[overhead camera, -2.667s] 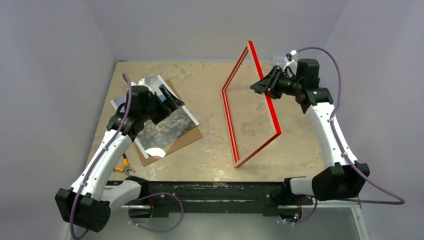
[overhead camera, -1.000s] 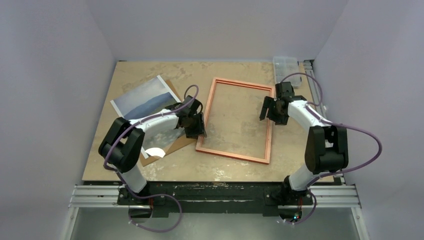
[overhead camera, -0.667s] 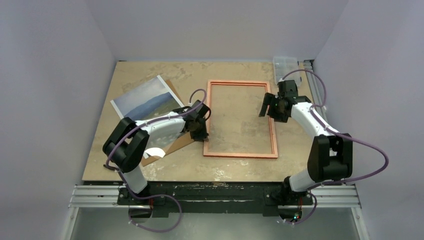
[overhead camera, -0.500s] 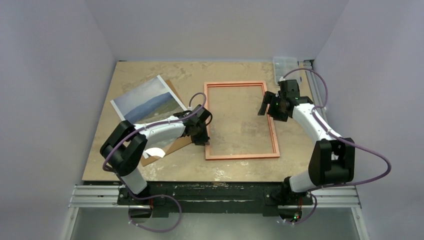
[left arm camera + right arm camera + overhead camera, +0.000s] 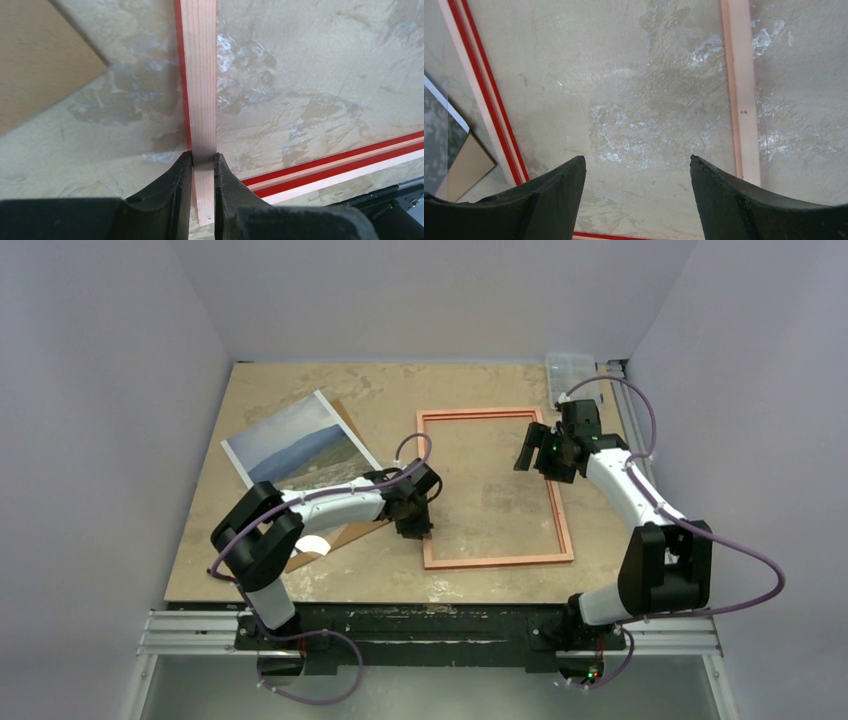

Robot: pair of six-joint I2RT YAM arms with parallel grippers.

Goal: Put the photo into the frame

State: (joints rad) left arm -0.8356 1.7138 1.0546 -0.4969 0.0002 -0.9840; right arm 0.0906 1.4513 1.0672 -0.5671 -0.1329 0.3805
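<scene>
Soft, even light; pale glare patches on the table (image 5: 290, 390); wrist views sharp.

Mottled tan table (image 5: 300, 585), scuffed with pale shiny patches, closed in by plain grey-lilac walls (image 5: 120, 390) on three sides. Plain brown backing board (image 5: 40, 60) lies flat on the table's left half, with a small white round object (image 5: 314, 544) at its near corner; can't tell what it is. Clear plastic box (image 5: 570, 367) sits at the far right corner, and a metal rail (image 5: 180, 632) runs along the near edge.

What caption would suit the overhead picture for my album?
Left end effector pinches the frame lying back-up; right end effector hovers open; the photo waits nearby.
</scene>
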